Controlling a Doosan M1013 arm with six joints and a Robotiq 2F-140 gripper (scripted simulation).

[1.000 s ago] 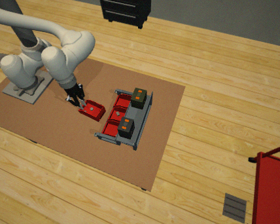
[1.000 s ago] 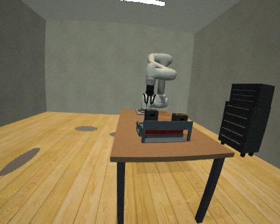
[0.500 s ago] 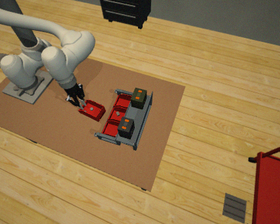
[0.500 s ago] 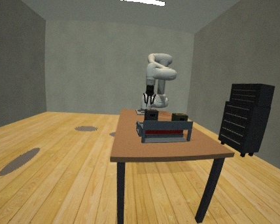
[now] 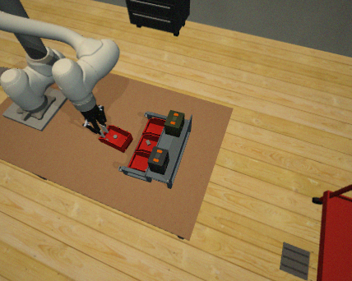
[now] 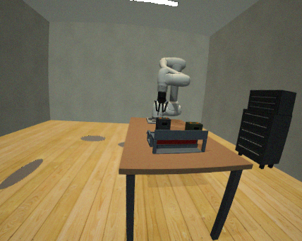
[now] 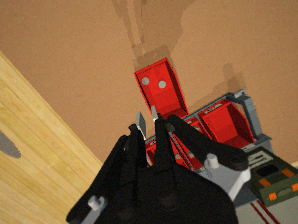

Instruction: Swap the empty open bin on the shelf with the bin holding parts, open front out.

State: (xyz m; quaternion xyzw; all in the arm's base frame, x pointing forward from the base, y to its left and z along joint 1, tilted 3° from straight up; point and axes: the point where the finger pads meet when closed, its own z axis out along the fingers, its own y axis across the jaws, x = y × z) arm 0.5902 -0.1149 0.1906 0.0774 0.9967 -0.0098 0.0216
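A red open bin (image 5: 117,139) (image 7: 160,90) with grey parts in it stands on the brown table (image 5: 50,156) (image 7: 65,65), just left of the grey shelf (image 5: 175,145) (image 6: 177,141) (image 7: 250,107). Three red bins sit side by side in the shelf's lower level: one at the far end (image 5: 155,125), one in the middle (image 5: 148,141) and one at the near end (image 5: 138,161). My gripper (image 5: 99,131) (image 6: 161,107) (image 7: 148,114) hangs at the loose bin's left end, just over its wall. Its fingers stand a narrow gap apart with nothing between them.
A dark green box and a dark grey box, both with orange marks, stand on the shelf's upper board. The arm's base (image 5: 27,108) is at the table's left end. A black drawer cabinet (image 6: 267,127) and a red cart (image 5: 344,238) stand on the floor.
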